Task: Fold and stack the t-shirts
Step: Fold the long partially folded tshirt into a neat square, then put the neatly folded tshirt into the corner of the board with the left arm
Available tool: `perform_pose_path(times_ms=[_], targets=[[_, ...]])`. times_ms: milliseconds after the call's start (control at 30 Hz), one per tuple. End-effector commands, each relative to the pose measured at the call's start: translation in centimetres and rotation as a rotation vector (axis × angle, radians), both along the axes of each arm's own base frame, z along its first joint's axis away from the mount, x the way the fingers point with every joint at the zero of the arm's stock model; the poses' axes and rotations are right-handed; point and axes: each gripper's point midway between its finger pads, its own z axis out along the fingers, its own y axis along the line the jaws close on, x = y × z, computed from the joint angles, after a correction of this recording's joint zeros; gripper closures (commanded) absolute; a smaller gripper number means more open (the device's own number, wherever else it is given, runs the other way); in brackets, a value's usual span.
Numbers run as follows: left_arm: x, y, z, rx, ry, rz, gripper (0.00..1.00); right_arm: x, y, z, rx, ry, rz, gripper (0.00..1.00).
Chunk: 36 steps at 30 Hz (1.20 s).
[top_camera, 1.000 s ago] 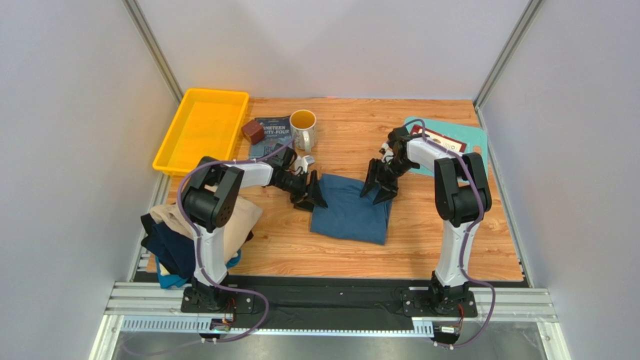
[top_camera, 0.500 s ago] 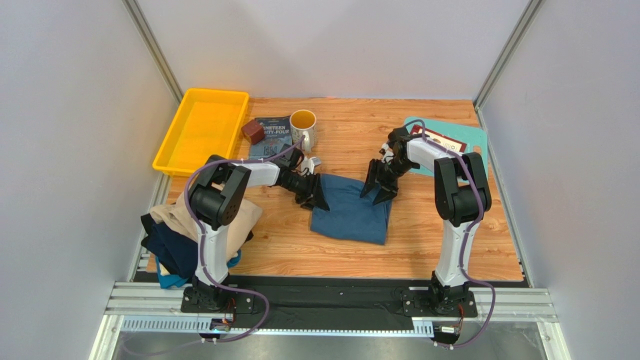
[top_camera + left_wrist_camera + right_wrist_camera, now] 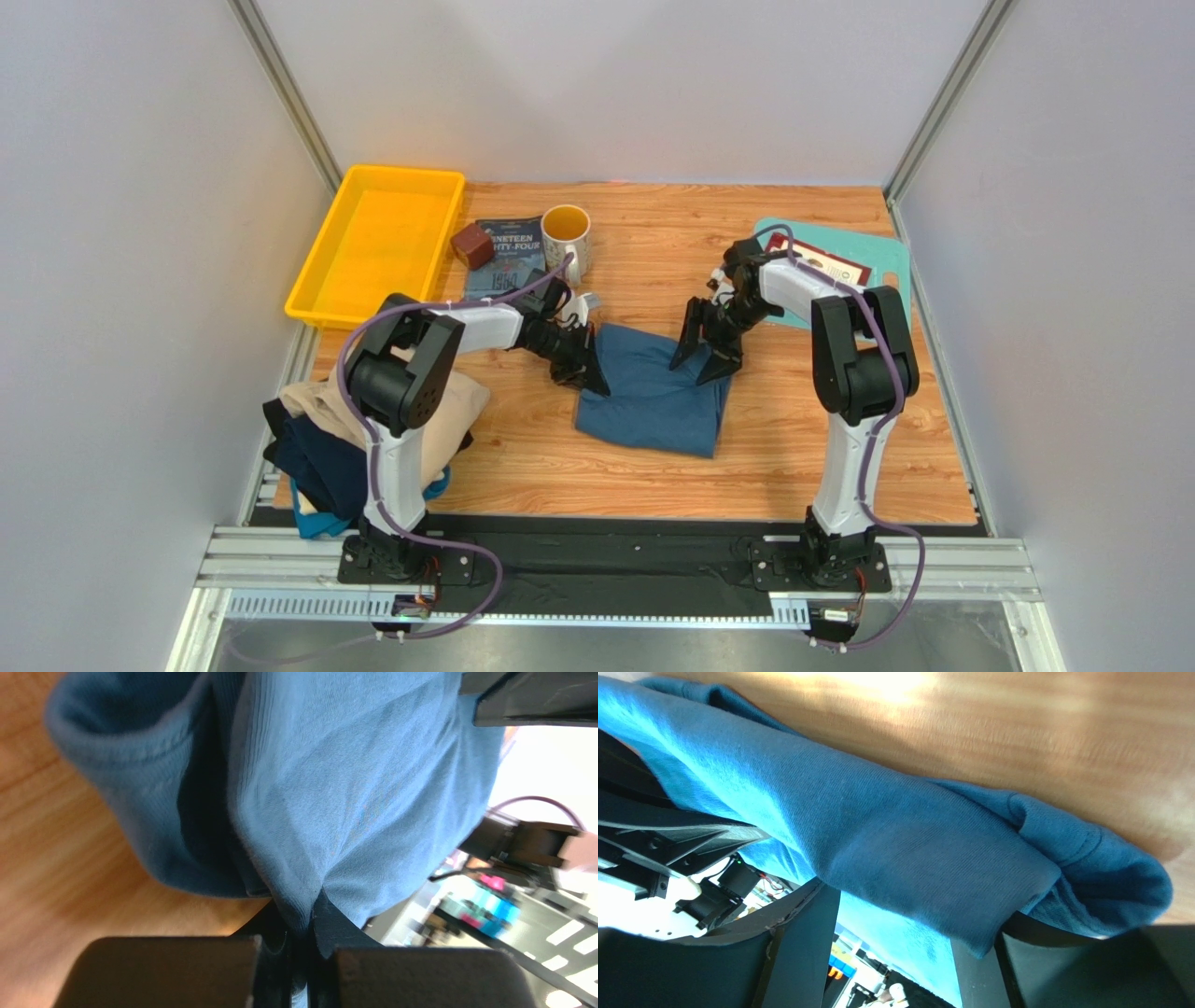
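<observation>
A teal-blue t-shirt (image 3: 652, 396) lies folded on the wooden table in the middle of the top view. My left gripper (image 3: 585, 368) is at the middle of its left edge and is shut on a pinch of the blue cloth (image 3: 309, 847), which bunches up between the closed fingers (image 3: 337, 927). My right gripper (image 3: 706, 350) stands open at the shirt's far right corner. A fold of the shirt (image 3: 913, 840) hangs between its spread fingers (image 3: 801, 945). Beige (image 3: 446, 406), navy (image 3: 320, 465) and light blue (image 3: 316, 527) t-shirts are heaped at the table's near left edge.
A yellow bin (image 3: 368, 287) stands at the far left. A brown block (image 3: 473, 247), a dark book (image 3: 511, 241) and a yellow-lined mug (image 3: 567, 238) are beside it. A teal cutting board (image 3: 873, 249) with a card on it lies at the far right.
My left gripper has closed on the middle of the shirt's left edge and drawn that edge slightly outward. The right gripper stays at the far right corner, its fingers a little wider apart.
</observation>
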Motion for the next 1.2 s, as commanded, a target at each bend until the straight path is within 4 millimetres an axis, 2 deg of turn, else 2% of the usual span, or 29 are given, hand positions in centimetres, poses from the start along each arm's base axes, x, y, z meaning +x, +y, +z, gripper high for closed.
perform_pose_path(times_ms=[0,100,233,333,400,667,867,967,1033,1100,1133,1167], targets=[[0.1,2.3,0.8,0.13,-0.116,0.002,1.0,-0.4,-1.0,3.1,-0.042,-0.079,0.013,0.37],[0.0,3.5,2.0,0.166,-0.144,0.022,1.0,-0.2,-1.7,4.9,-0.039,-0.115,-0.024,0.37],[-0.1,5.5,3.5,0.19,-0.163,0.078,1.0,-0.2,-3.4,8.6,-0.034,-0.201,-0.085,0.36],[-0.7,7.0,4.6,0.223,-0.189,0.093,1.0,-0.6,-4.6,10.2,-0.041,-0.236,-0.116,0.36],[-1.2,7.9,5.7,0.259,-0.217,0.103,1.0,-0.8,-5.1,10.6,-0.047,-0.245,-0.125,0.36],[-2.9,13.0,7.9,0.424,-0.237,0.194,1.0,-1.7,-5.4,9.7,-0.04,-0.221,-0.128,0.37],[-2.9,17.3,9.6,0.504,-0.273,0.355,1.0,-2.4,-5.3,8.9,-0.034,-0.199,-0.126,0.37],[-2.2,19.0,10.9,0.502,-0.284,0.45,1.0,-3.3,-5.1,8.1,-0.017,-0.186,-0.14,0.37],[-1.3,20.1,12.7,0.52,-0.333,0.495,1.0,-4.0,-5.1,7.3,-0.018,-0.164,-0.135,0.38],[-1.5,21.1,13.6,0.561,-0.334,0.509,1.0,-4.4,-5.2,6.8,-0.024,-0.151,-0.127,0.38],[-1.0,21.5,15.0,0.563,-0.358,0.53,1.0,-4.7,-5.3,6.3,-0.031,-0.138,-0.128,0.38],[-1.5,22.0,15.4,0.581,-0.347,0.535,1.0,-4.8,-5.3,6.1,-0.03,-0.131,-0.13,0.38]])
